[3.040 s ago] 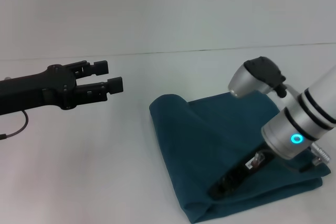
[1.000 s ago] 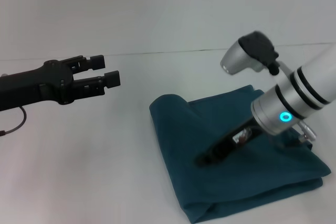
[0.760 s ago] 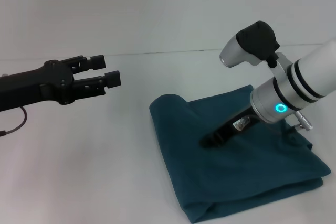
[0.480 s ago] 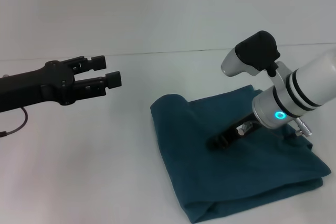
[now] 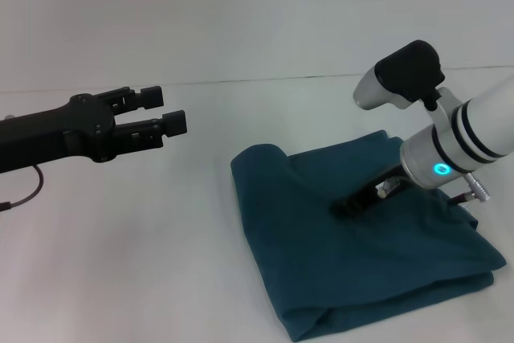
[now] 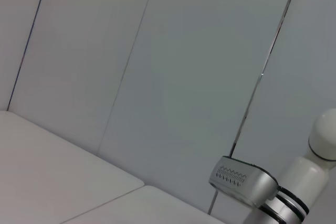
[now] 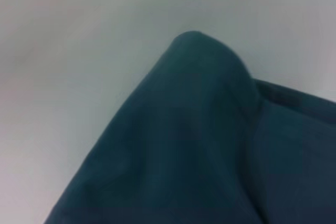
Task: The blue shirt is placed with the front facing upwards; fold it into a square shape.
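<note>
At about four o'clock on the white table point(image 5: 161, 247), close to my right side, the blue shirt point(image 5: 337, 271) lies folded into a thick, roughly square bundle of dark teal cloth, with one soft rolled corner bulging up toward eleven o'clock and layered edges showing along the near side at six o'clock. No lettering or collar shows on the upper face. My right gripper point(image 5: 344, 206) is down over the middle of that bundle, its dark tip reaching toward nine o'clock from my silver and white right arm, and it looks to be touching or just above the top layer; I cannot tell which, and I cannot tell whether its fingers are parted or together, since only a dark narrow shape shows. A turquoise ring of light glows on the wrist of that arm. In the right wrist view the shirt point(image 7: 199, 145) fills the lower part of the picture, its rounded fold standing against the pale table point(image 7: 79, 51). Well apart from the shirt, out at nine o'clock, my left gripper point(image 5: 161, 114) hangs in the air above the bare table, pointing toward three o'clock, its two black fingers point(image 5: 148, 95) parted with a clear gap and nothing between them. The left wrist view shows only a panelled wall point(image 6: 157, 77), the edge of the white table and part of my right arm point(image 6: 273, 192).
</note>
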### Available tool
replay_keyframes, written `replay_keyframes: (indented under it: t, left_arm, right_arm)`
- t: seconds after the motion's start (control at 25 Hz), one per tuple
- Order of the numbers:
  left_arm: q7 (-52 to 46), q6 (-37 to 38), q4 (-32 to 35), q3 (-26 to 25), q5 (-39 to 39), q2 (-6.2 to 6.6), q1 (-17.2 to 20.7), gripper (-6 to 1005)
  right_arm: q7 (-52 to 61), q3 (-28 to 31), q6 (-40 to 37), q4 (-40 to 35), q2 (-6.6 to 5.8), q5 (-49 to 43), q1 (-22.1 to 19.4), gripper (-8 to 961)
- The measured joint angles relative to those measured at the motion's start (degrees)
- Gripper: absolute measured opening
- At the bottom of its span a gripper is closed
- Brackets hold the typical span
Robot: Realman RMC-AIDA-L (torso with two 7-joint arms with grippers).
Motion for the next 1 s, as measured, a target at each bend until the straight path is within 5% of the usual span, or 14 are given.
replay_keyframes:
  t: [1.0]
  left_arm:
    - [0.0,-0.1,-0.6,-0.1,0.0,0.0,0.0,822]
  right_arm:
    - [1.3,3.7,-0.8,-3.2,-1.16,-3.5,-1.2,39]
